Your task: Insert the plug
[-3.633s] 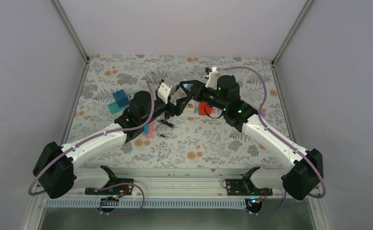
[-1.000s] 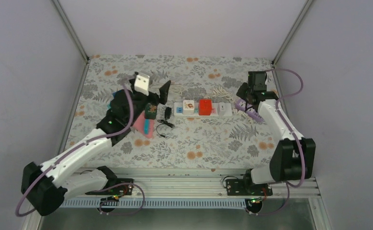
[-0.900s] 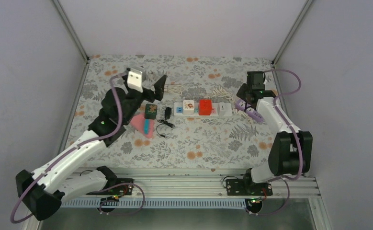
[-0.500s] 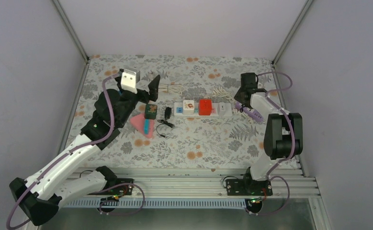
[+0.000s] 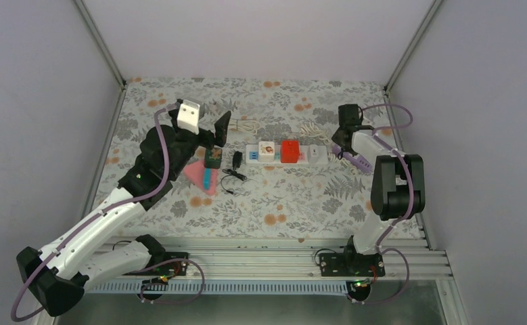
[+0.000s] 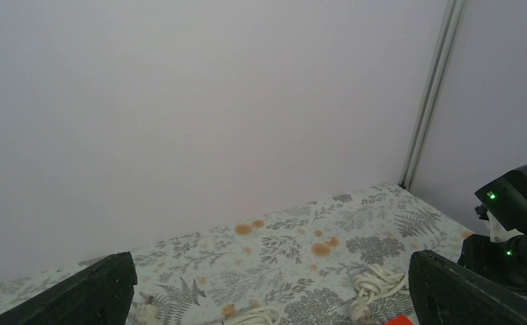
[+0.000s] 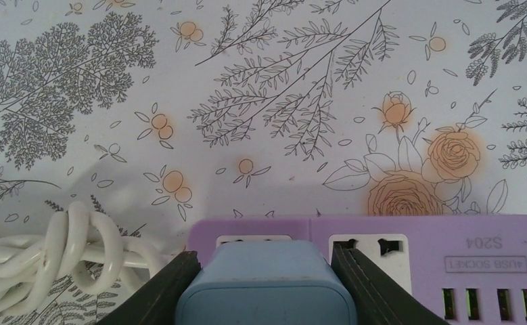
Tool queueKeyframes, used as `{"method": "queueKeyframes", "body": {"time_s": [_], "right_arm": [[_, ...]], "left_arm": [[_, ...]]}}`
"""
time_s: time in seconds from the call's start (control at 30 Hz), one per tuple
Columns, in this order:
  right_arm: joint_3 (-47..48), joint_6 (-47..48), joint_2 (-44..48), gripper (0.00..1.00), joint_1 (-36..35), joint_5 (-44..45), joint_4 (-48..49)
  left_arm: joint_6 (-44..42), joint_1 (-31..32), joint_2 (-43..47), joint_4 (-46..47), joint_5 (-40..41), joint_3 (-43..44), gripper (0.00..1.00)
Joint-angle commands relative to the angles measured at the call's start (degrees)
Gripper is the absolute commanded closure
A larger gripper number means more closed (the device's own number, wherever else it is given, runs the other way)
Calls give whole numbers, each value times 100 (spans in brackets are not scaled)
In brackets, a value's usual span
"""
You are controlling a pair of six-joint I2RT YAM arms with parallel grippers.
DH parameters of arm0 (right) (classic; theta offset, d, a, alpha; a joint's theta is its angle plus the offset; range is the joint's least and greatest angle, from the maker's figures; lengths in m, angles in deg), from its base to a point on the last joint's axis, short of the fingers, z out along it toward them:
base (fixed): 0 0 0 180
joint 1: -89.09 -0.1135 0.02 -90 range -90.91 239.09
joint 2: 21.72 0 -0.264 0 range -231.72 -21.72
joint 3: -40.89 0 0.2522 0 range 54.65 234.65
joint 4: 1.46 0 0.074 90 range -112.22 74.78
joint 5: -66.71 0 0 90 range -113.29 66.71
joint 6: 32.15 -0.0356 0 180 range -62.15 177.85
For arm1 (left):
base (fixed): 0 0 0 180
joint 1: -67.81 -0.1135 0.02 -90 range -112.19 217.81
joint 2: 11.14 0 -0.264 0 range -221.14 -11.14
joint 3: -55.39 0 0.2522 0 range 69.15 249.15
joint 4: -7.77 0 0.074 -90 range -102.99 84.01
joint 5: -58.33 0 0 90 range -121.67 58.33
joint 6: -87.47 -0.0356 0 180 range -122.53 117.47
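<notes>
Right wrist view: a blue plug (image 7: 266, 284), a smooth rounded block, fills the bottom centre of the frame, clamped between the two dark fingers (image 7: 169, 288) of the right gripper (image 7: 267, 269), which press against its left and right sides. The plug sits directly over the left end of a purple power strip (image 7: 450, 252), covering most of one socket. Whether its prongs are seated cannot be told. Just to the right of the plug is an uncovered socket (image 7: 369, 247), then a printed label and a row of USB ports at the strip's right end. A coiled white cable (image 7: 57, 254) lies at the left, touching the strip's left end. All rest on a floral tablecloth (image 7: 281, 101) with grey leaves and orange roses. In the top external view, the right arm is folded tightly, with its gripper at the far right of the table over the purple strip. A white power strip (image 5: 318, 155) lies just left of it, carrying a red adapter (image 5: 289, 150) and a white adapter (image 5: 266, 150). A black adapter (image 5: 237, 159) with a thin cord lies left of those. The left gripper (image 5: 218, 127) is raised above the table's left half. In the left wrist view its fingers (image 6: 98, 291) are spread wide and grasp nothing, pointing at the pale back wall.
</notes>
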Motion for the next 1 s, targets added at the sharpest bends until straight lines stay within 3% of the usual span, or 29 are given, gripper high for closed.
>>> {"method": "queueKeyframes", "body": {"time_s": [0.0,0.3,0.97], "right_arm": [[39,-192,-23,61,54,381,176],[-58,-277,-291,60,55,13,454],[-216,-428,-930,59,-197,332,113]], "left_arm": [[12,-12,-45,81,-75,-9,0],[36,-10,-21,11,-67,18,0],[54,-12,-113,-81,71,80,0]]}}
